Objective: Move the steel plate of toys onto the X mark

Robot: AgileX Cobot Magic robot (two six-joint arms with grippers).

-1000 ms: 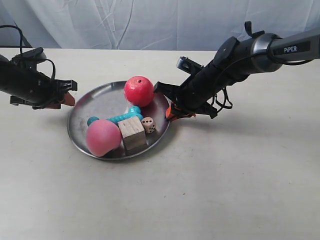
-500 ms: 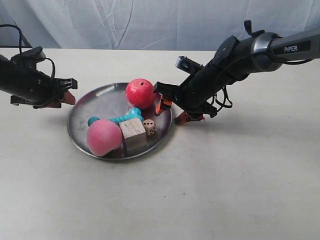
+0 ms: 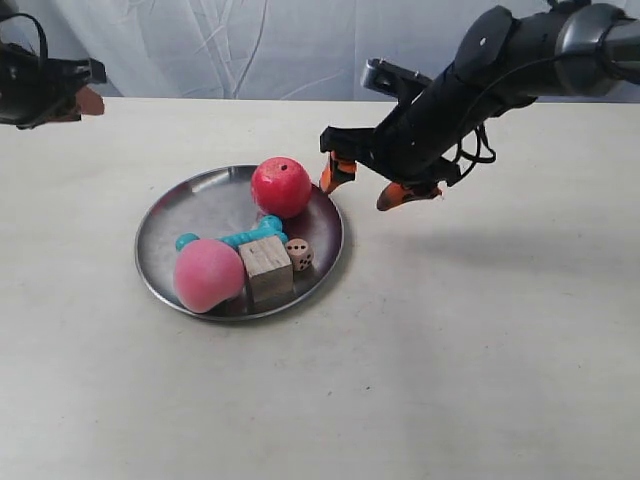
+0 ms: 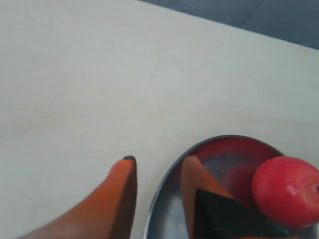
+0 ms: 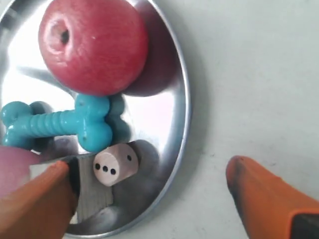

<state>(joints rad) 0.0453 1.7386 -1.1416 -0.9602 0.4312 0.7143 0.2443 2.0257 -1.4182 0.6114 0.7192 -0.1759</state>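
The steel plate point(image 3: 170, 220) rests on the table with the toys in it: a red ball point(image 3: 279, 186), a pink egg-shaped ball point(image 3: 207, 274), a teal bone point(image 3: 250, 233), a wooden cube point(image 3: 265, 265) and a spotted die point(image 3: 298, 252). My right gripper point(image 3: 368, 183) hangs open in the air above the plate's rim point(image 5: 183, 99), near the ball point(image 5: 92, 45) and die point(image 5: 115, 164), holding nothing. My left gripper point(image 3: 85, 100) is raised far off at the exterior view's top left, open; its fingers point(image 4: 122, 199) frame the distant plate point(image 4: 172, 219). The X mark is not in view.
A pale tabletop point(image 3: 480, 340) spreads around the plate. A wrinkled white cloth backdrop point(image 3: 250, 45) runs along the table's far edge.
My right gripper opened and rose off the plate's rim. The left arm lifted and drew back toward the exterior view's top left. The plate stays put.
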